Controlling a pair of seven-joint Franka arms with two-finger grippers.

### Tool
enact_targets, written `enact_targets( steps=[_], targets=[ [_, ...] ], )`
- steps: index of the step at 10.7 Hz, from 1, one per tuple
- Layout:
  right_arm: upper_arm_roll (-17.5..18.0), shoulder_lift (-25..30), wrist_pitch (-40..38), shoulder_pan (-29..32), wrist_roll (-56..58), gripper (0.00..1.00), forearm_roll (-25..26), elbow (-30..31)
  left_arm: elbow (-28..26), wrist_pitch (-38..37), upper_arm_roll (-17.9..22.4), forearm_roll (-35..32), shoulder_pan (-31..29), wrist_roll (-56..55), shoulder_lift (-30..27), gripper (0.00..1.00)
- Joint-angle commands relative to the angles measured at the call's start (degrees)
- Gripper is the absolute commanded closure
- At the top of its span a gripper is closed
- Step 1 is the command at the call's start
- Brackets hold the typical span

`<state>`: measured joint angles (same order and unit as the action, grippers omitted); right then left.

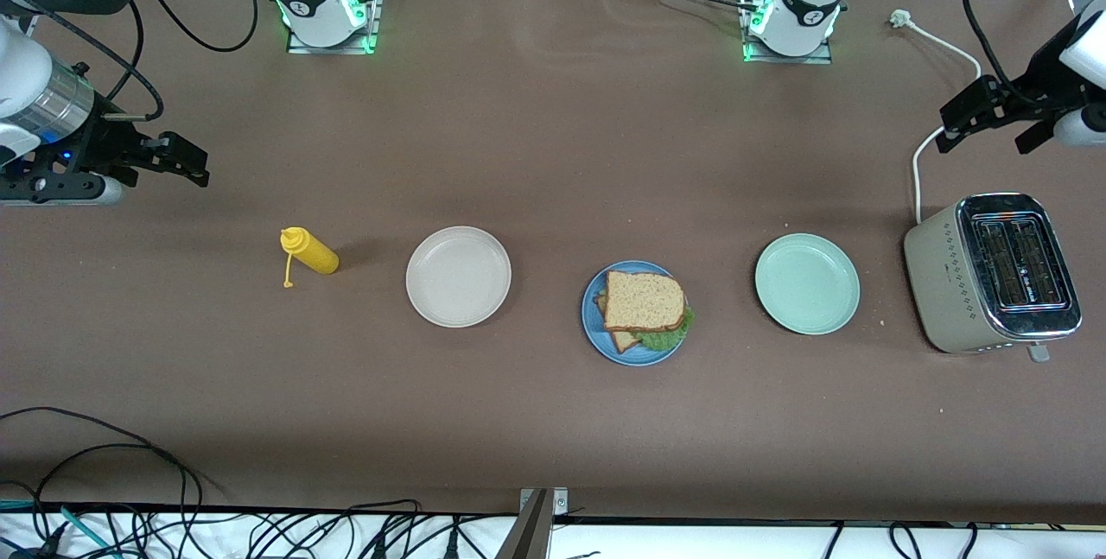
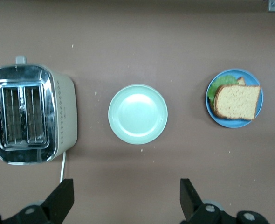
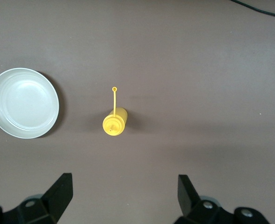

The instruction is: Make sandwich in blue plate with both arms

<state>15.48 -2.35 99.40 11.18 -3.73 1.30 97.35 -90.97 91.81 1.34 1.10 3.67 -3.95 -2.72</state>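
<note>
The sandwich point(image 1: 644, 304) point(image 2: 237, 101) lies on the blue plate point(image 1: 605, 334) point(image 2: 257, 112) in the middle of the table: a brown bread slice on top, green lettuce point(image 1: 670, 336) point(image 2: 220, 85) sticking out, a second slice partly showing underneath. My left gripper point(image 1: 994, 120) point(image 2: 127, 196) hangs open and empty high over the table at the left arm's end, above the bare surface by the toaster's cord. My right gripper point(image 1: 177, 163) point(image 3: 127, 193) hangs open and empty over the right arm's end, apart from everything.
A beige-white plate point(image 1: 458, 276) point(image 3: 23, 102) and a mint-green plate point(image 1: 807, 283) point(image 2: 137, 113) flank the blue one, both bare. A yellow squeeze bottle point(image 1: 309, 251) point(image 3: 114, 122) stands beside the white plate. A toaster point(image 1: 994, 274) point(image 2: 32, 114) with its white cord point(image 1: 918, 170) sits at the left arm's end.
</note>
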Motion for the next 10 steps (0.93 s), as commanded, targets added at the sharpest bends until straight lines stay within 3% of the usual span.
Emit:
enact_targets(
  steps=[1,4,10],
  targets=[
    [0.2,0.4,-1.2,0.2,-0.7,0.0,-1.1,-0.6,-1.8,-4.8,0.0,-2.1,-0.2,-0.8,-1.3,0.0],
    [-0.6,0.5,-1.1,0.2,-0.7,0.0,-1.2,-0.6,-0.7,-6.2,0.3,-2.0,-3.0,-1.1,-2.3,0.0],
    [-0.9,0.5,-0.9,0.2,-0.7,0.0,-3.1,-0.7,0.3,-8.1,-0.2,-2.2,-2.1,-1.1,-0.5,0.0]
  ],
)
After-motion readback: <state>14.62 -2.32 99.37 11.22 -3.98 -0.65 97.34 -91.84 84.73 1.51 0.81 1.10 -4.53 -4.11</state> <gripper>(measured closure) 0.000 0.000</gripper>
